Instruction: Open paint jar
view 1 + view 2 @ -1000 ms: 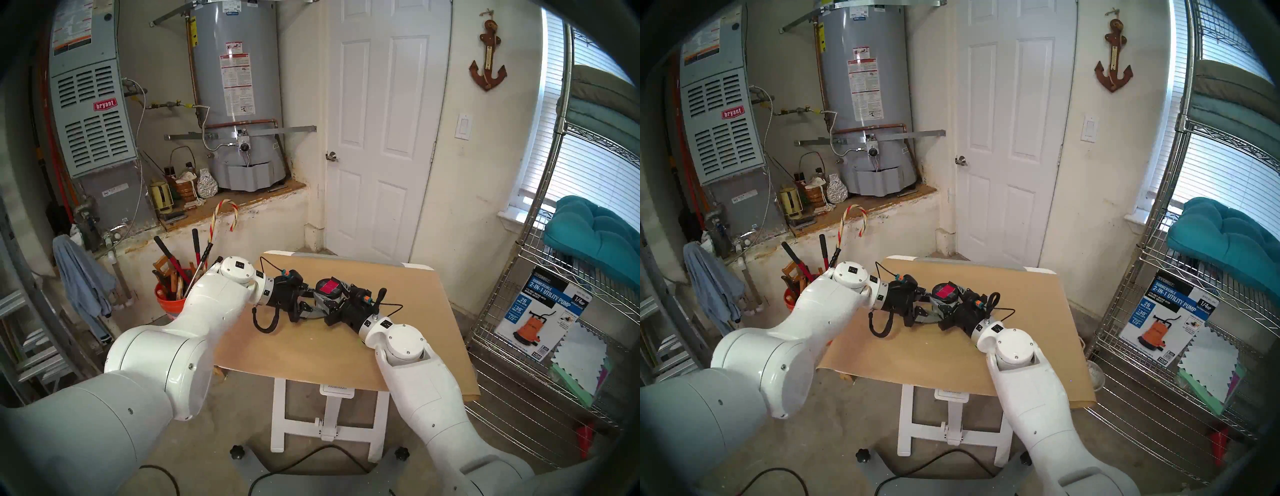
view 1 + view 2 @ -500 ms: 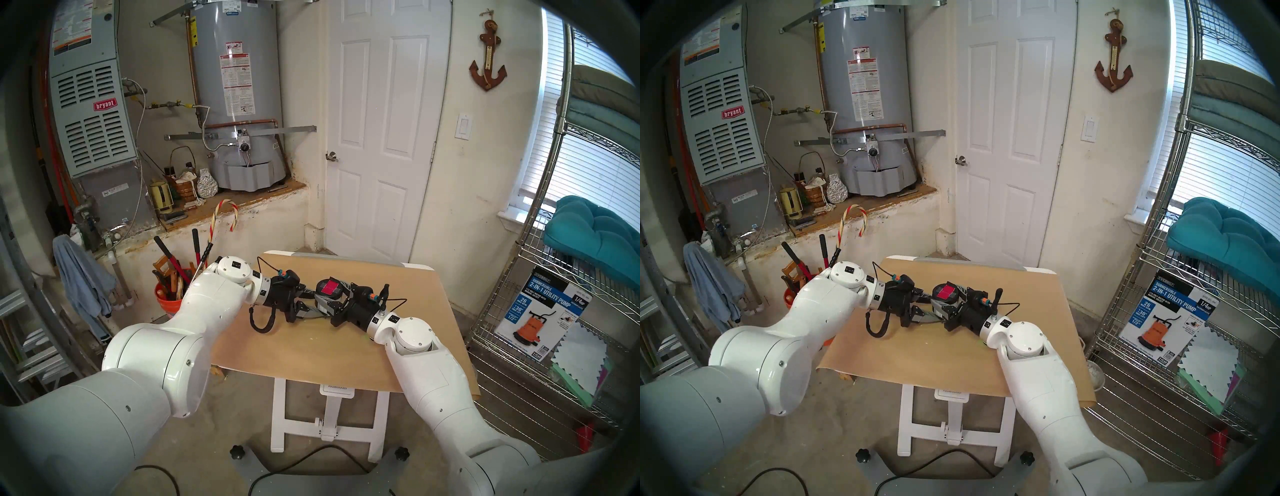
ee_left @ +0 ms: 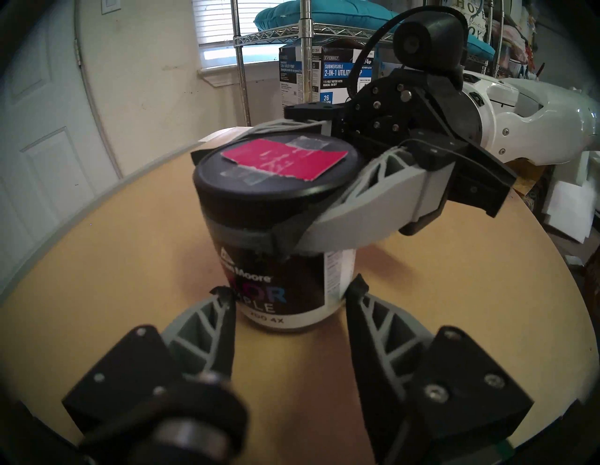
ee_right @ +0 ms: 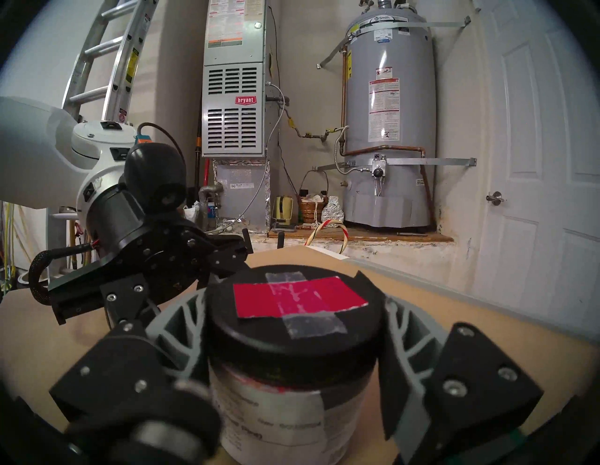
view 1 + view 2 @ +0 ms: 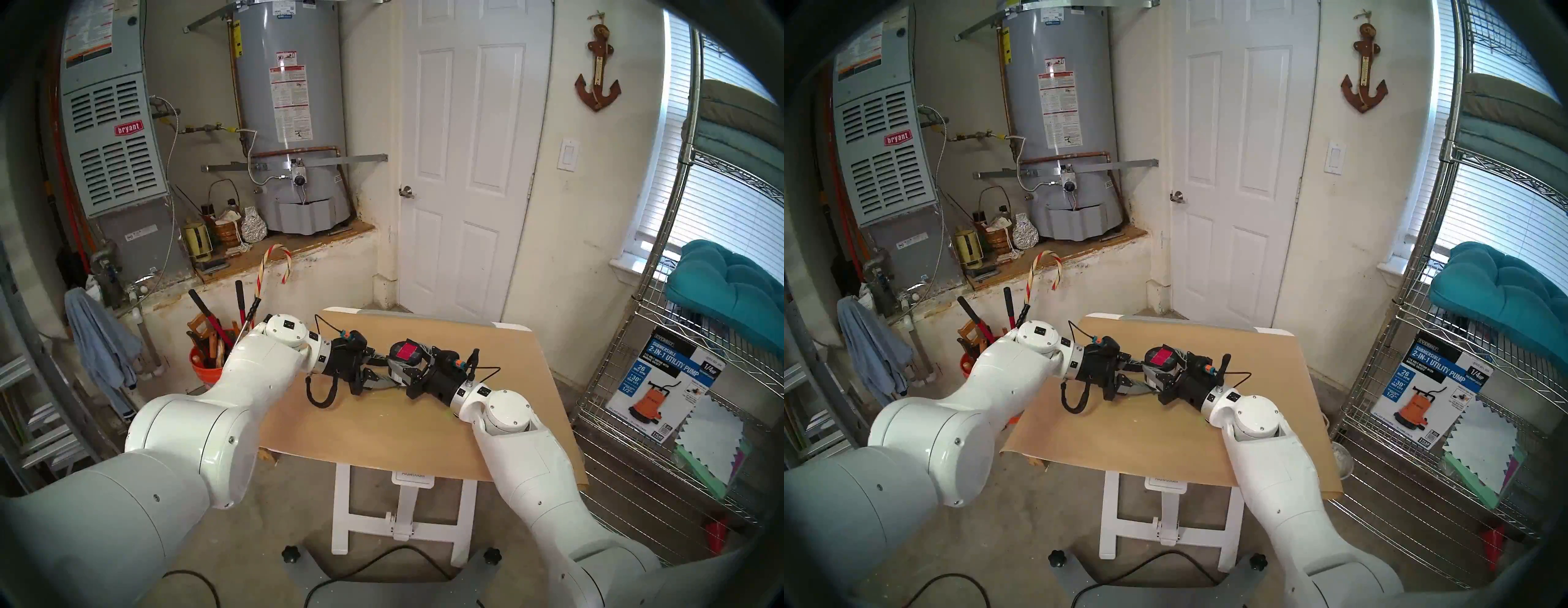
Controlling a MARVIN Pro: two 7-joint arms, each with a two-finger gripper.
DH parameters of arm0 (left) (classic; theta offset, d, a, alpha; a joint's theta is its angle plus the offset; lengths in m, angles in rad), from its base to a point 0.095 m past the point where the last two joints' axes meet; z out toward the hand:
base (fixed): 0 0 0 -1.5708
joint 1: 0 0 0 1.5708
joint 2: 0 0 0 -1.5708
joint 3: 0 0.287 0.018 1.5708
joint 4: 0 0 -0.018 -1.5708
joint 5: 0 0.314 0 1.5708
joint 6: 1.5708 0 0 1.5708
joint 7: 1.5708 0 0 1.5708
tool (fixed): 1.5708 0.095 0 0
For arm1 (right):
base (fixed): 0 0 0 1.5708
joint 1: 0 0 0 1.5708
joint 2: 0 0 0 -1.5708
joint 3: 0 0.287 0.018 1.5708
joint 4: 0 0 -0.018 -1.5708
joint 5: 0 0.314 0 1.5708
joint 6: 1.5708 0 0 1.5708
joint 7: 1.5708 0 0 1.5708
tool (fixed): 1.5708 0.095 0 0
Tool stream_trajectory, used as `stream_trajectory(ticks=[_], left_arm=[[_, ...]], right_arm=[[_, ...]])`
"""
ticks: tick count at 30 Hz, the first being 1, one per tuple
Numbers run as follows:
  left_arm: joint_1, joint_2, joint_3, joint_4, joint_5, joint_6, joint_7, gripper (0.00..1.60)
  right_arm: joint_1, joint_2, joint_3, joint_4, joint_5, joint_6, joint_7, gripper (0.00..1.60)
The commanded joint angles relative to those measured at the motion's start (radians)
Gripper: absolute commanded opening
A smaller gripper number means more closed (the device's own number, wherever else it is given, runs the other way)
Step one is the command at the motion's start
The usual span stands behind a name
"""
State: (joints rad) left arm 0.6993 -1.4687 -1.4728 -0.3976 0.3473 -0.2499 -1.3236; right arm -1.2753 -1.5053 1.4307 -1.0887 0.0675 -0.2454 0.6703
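Sitting between both hands, the paint jar (image 3: 279, 259) is gripped.

"bryant" is being shown in white on a red badge on the grey furnace (image 5: 112, 140). On the water heater (image 4: 389, 123), "AO Smith" is being displayed near the top band. The pump box (image 5: 666, 382) on the wire shelf is being seen printed with "EVERBILT", "SUBMERSIBLE 2-IN-1 UTILITY PUMP", "1/4 HP", "26" and "30'". On the paint jar (image 3: 279, 282), the partly hidden lettering "Moore", "OR", "PLE" and "4X" is being shown on its label.
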Motion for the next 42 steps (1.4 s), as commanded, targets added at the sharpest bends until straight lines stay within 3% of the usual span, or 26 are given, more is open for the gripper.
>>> stream_trajectory(ticks=[1, 4, 6, 8, 9, 12, 14, 15, 16, 24, 42], left_arm=[[-0.026, -0.014, -0.004, -0.002, -0.01, -0.005, -0.013, 0.68], [-0.027, -0.015, -0.006, 0.001, -0.008, -0.005, -0.012, 0.78], [-0.028, -0.016, -0.006, 0.003, -0.007, -0.005, -0.011, 1.02], [-0.029, -0.016, -0.007, 0.004, -0.006, -0.004, -0.011, 1.09], [-0.03, -0.017, -0.007, 0.006, -0.006, -0.005, -0.011, 1.23], [-0.031, -0.017, -0.008, 0.009, -0.005, -0.005, -0.012, 1.27], [-0.032, -0.016, -0.009, 0.01, -0.005, -0.004, -0.013, 1.41], [-0.033, -0.016, -0.009, 0.01, -0.004, -0.004, -0.014, 1.57], [-0.033, -0.016, -0.009, 0.012, -0.004, -0.004, -0.016, 1.6], [-0.028, -0.018, -0.016, 0.006, -0.006, -0.006, -0.014, 1.6], [-0.051, -0.055, -0.02, 0.065, 0.001, -0.04, 0.072, 1.6]], right_arm=[[0.017, -0.019, 0.001, -0.027, 0.003, -0.002, -0.014, 0.0], [0.015, -0.022, 0.002, -0.03, 0.003, -0.002, -0.016, 0.0], [0.013, -0.023, 0.003, -0.031, 0.002, -0.002, -0.017, 0.0], [0.01, -0.025, 0.004, -0.033, 0.001, -0.002, -0.02, 0.0], [0.01, -0.025, 0.004, -0.033, 0.0, -0.004, -0.022, 0.0], [0.006, -0.028, 0.004, -0.033, -0.005, -0.01, -0.031, 0.0], [0.004, -0.029, 0.002, -0.032, -0.008, -0.016, -0.036, 0.0], [0.004, -0.03, 0.001, -0.032, -0.011, -0.018, -0.039, 0.0], [0.003, -0.03, -0.001, -0.03, -0.014, -0.023, -0.042, 0.0], [-0.007, -0.032, -0.006, -0.039, -0.012, -0.024, -0.048, 0.0], [-0.04, -0.04, -0.013, -0.082, 0.003, -0.016, -0.044, 0.0]])
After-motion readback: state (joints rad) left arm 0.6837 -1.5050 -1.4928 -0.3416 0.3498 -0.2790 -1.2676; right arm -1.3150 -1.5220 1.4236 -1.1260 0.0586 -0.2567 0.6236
